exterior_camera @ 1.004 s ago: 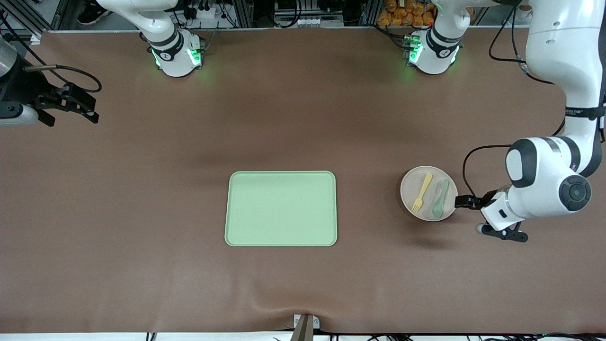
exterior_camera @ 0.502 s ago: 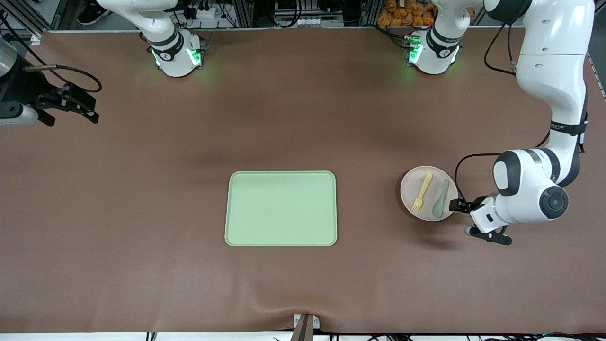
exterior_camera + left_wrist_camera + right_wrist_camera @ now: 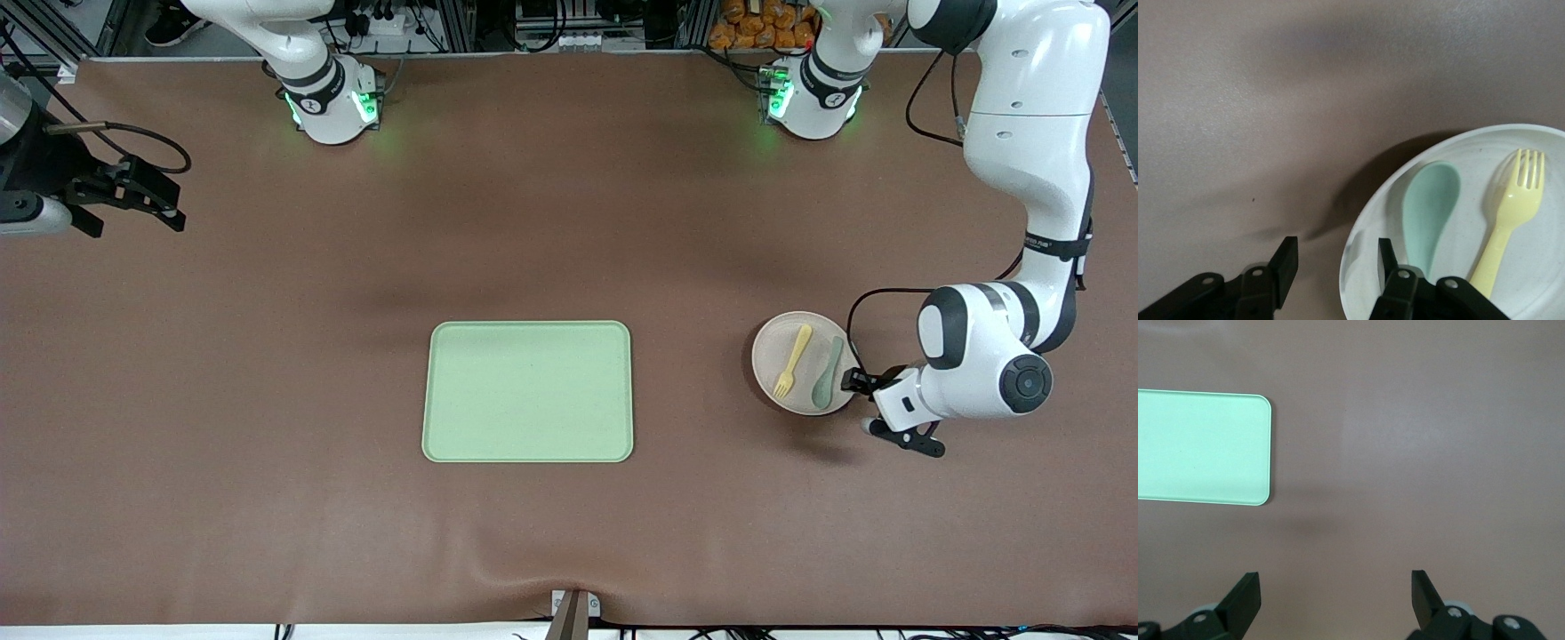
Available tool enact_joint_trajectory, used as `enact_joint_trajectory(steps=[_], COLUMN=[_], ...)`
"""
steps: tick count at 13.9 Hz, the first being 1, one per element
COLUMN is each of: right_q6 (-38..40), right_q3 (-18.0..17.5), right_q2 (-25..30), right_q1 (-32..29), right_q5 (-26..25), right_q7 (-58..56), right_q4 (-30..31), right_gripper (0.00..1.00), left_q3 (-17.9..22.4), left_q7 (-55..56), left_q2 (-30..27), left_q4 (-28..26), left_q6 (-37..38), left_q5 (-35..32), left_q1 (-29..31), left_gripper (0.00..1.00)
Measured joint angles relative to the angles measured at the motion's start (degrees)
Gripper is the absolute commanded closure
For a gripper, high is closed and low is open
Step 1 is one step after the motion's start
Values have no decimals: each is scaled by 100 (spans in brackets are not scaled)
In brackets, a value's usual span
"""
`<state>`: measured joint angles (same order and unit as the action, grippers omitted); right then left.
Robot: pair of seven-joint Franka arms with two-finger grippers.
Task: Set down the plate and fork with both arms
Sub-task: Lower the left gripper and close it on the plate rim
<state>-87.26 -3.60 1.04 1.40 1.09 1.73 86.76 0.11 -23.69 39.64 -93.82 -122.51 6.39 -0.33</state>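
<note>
The pale plate lies on the table beside the tray, toward the left arm's end. The yellow fork lies on it next to a grey-green spoon. My left gripper is low at the plate's edge and open. In the left wrist view the left gripper straddles the plate's rim, one finger over the plate and one outside it, with the spoon and fork just ahead. My right gripper waits open and empty at the right arm's end of the table; its wrist view shows bare mat under it.
The rectangular light-green tray lies empty at the table's middle; one end shows in the right wrist view. The brown mat covers the table. A small bracket sits at the table's near edge.
The left arm has moved toward the plate, bringing its open gripper from just beside the plate onto the plate's rim. The right arm, plate, fork and spoon have not moved.
</note>
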Motion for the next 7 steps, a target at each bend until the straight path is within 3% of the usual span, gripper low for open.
enact_joint_trajectory(steps=[7], right_q6=[0], right_q3=[0], right_q2=[0], right_q1=[0], right_q5=[0], right_q7=[0], right_q4=[0], right_gripper=[0], left_q3=[-1], left_q7=[-147], left_q2=[48], left_q4=[-13], left_q6=[0], left_q5=[0], left_q1=[0], left_gripper=[78])
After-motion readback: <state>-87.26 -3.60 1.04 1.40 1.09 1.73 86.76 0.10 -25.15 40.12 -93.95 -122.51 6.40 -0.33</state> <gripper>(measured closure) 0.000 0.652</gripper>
